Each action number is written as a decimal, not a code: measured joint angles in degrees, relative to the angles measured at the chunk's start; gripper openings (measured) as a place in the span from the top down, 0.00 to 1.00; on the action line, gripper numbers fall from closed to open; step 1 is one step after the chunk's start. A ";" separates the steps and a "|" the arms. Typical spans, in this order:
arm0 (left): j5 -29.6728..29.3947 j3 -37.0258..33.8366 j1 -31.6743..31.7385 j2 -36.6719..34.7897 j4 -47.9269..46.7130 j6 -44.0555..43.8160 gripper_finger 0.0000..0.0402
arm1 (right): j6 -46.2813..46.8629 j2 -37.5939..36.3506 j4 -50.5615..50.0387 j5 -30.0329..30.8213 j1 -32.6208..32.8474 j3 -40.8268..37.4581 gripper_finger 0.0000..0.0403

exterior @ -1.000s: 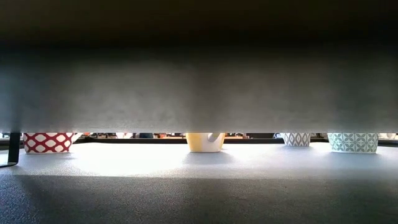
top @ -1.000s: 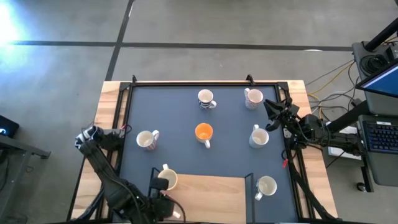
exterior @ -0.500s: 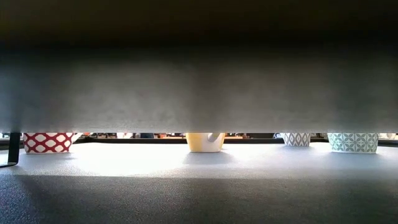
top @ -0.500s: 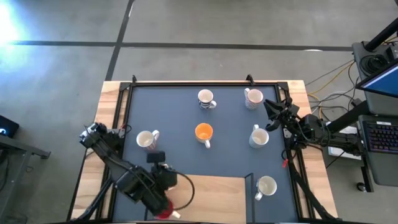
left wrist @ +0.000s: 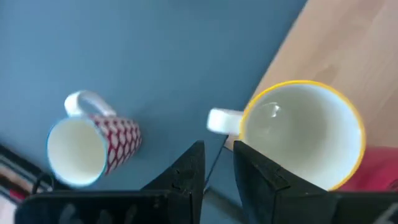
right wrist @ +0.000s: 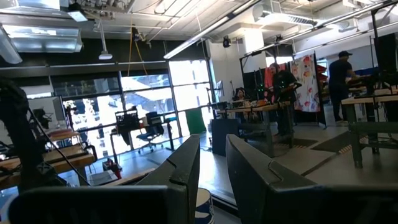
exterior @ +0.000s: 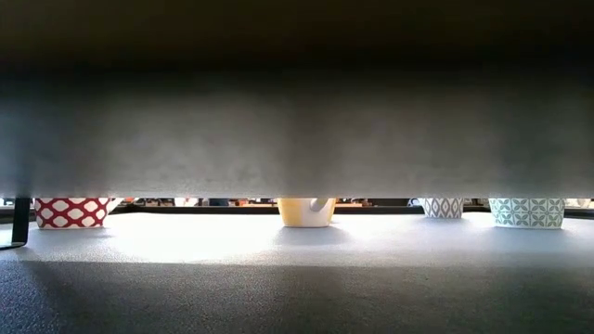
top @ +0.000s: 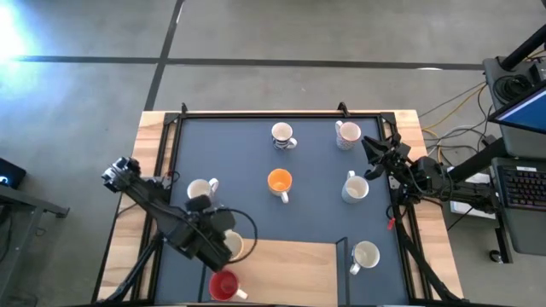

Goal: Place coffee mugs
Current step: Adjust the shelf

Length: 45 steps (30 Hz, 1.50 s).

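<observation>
In the high view several mugs stand on the dark mat [top: 256, 153]: a striped one [top: 283, 135], a white one [top: 347, 134], the orange one [top: 279, 182], and white ones [top: 354, 188] [top: 365, 254] [top: 202, 190]. A cream mug [top: 236, 246] sits at the wooden board's edge, and the red mug [top: 223, 286] stands by the near edge. My left gripper [top: 207, 230] hovers just left of the cream mug, part open. In the left wrist view its fingers [left wrist: 219, 171] point at the cream mug's handle [left wrist: 221, 120] without touching it. My right gripper [top: 375, 152] waits at the right edge, part open.
A wooden board [top: 290, 269] covers the mat's near middle. A red-patterned mug [left wrist: 93, 140] stands on the mat beyond my left fingers. A dark band blocks most of the low view, so only mug bases [exterior: 306, 211] show. Cables and equipment lie off the table's right side.
My left arm has swung away from the near edge toward the table's left and far side, which uncovers the red mug by the near edge. Its gripper now sits slightly left of the cream mug. No mug has shifted.
</observation>
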 joint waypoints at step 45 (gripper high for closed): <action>15.57 -13.54 -4.53 -5.37 16.99 -10.85 0.84 | 0.00 0.01 -0.01 -0.01 -0.01 0.00 0.83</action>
